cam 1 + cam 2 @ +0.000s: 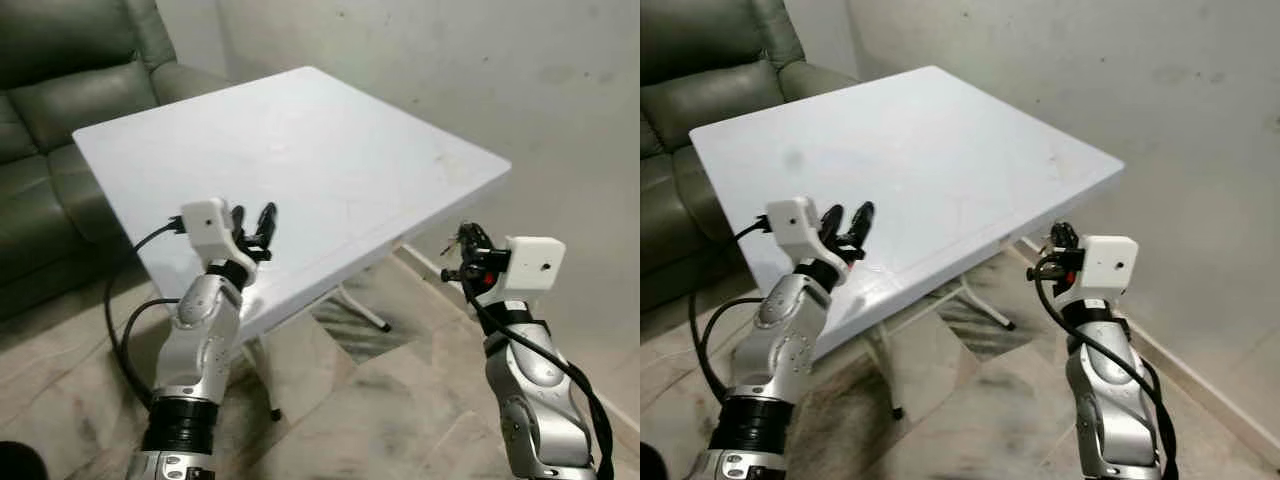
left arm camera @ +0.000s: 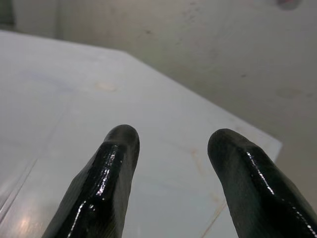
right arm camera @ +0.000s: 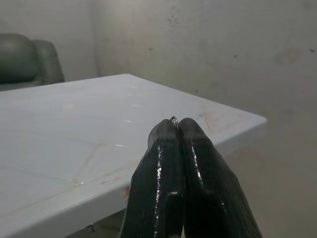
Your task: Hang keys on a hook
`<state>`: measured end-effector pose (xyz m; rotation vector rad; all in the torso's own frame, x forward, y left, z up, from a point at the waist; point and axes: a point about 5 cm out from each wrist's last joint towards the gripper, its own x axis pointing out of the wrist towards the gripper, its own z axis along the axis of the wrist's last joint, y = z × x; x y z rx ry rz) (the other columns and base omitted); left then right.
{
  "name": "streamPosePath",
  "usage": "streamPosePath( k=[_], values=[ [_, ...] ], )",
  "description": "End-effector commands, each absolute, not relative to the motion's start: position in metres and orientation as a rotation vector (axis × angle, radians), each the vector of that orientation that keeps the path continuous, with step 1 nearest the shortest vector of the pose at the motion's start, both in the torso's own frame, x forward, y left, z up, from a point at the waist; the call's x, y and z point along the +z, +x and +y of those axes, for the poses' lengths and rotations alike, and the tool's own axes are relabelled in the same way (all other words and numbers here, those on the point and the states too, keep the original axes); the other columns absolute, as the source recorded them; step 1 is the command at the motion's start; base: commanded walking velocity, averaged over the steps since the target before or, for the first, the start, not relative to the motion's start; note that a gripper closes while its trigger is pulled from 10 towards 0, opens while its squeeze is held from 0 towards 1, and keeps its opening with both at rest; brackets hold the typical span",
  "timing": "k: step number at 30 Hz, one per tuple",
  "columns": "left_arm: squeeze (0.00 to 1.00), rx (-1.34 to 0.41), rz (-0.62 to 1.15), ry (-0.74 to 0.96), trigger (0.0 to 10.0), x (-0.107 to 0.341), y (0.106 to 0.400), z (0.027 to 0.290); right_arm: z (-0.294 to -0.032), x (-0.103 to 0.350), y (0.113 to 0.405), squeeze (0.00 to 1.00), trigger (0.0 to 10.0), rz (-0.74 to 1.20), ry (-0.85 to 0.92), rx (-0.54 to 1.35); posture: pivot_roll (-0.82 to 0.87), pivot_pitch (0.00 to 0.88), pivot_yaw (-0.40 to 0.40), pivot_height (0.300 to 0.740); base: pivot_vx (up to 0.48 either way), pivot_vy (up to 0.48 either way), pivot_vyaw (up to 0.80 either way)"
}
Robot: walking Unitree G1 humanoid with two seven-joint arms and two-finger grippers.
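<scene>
- Nearest us are the two silver arms, raised at the front edge of a white worktop (image 1: 330, 150).
- The left claw (image 1: 254, 222) hovers just over the worktop's near edge. In its wrist view the two fingers (image 2: 106, 178) stand well apart with nothing between them; we judge this claw wide and idle.
- The right claw (image 1: 468, 248) is held off the worktop's right corner, over the floor (image 1: 400, 400). In its wrist view the fingers (image 3: 163, 168) are pressed together.
- A small glint of metal ring, which we take for the keys (image 3: 174, 119), peeps out at the fingertips. In the head view something small and metallic shows at the same tip. We judge the right claw clamped on the keys, though little of them can be seen.
- We see no hook on the wall (image 1: 500, 70) behind, nor anywhere on the worktop.
- A dark green sofa (image 1: 50, 120) stands to the left beyond the worktop.
- Progress, as we judge it: the pick-up looks done, with the keys in the right claw. The hanging is not yet done.
- What is left: find the hook, carry the keys to it, slip the ring over it, then let go.
- Risk noted: the grip on the ring looks slight, at the very tips.
</scene>
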<state>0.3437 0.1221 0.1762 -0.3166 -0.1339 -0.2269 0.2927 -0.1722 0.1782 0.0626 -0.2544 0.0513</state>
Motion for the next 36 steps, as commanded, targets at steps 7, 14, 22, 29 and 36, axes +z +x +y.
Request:
streamPosePath(
  k=[7, 14, 22, 29, 36],
  values=[
    [0.0, -0.215, -0.133, -0.312, 10.0, 0.1768, 0.3429, 0.1264, -0.1681, 0.1812, 0.291, 0.0, 10.0, -0.269, 0.073, 0.072, 0.02, 0.103, -0.009, 0.74, 0.0, -0.328, 0.0],
    [0.0, -0.216, -0.129, -0.316, 10.0, 0.177, 0.3436, 0.1262, -0.1679, 0.1815, 0.2915, 0.0, 10.0, -0.269, 0.075, 0.071, 0.02, 0.104, -0.007, 0.74, 0.0, -0.326, 0.0],
    [0.0, -0.206, -0.134, -0.333, 10.0, 0.1777, 0.3442, 0.1258, -0.1689, 0.1782, 0.2944, 0.0, 10.0, -0.228, 0.098, 0.059, 0.02, 0.109, -0.007, 0.74, 0.0, -0.152, -0.09],
    [0.0, -0.206, -0.121, -0.342, 10.0, 0.1769, 0.3449, 0.1231, -0.1698, 0.178, 0.2955, 0.0, 10.0, -0.22, 0.089, 0.054, 0.02, 0.119, -0.01, 0.74, 0.0, 0.0, -0.74],
    [0.0, -0.186, -0.112, -0.342, 10.0, 0.1759, 0.3457, 0.1218, -0.1716, 0.179, 0.2966, 0.0, 10.0, -0.212, 0.089, 0.043, 0.02, 0.128, -0.009, 0.74, 0.0, 0.0, -0.74]
  ],
)
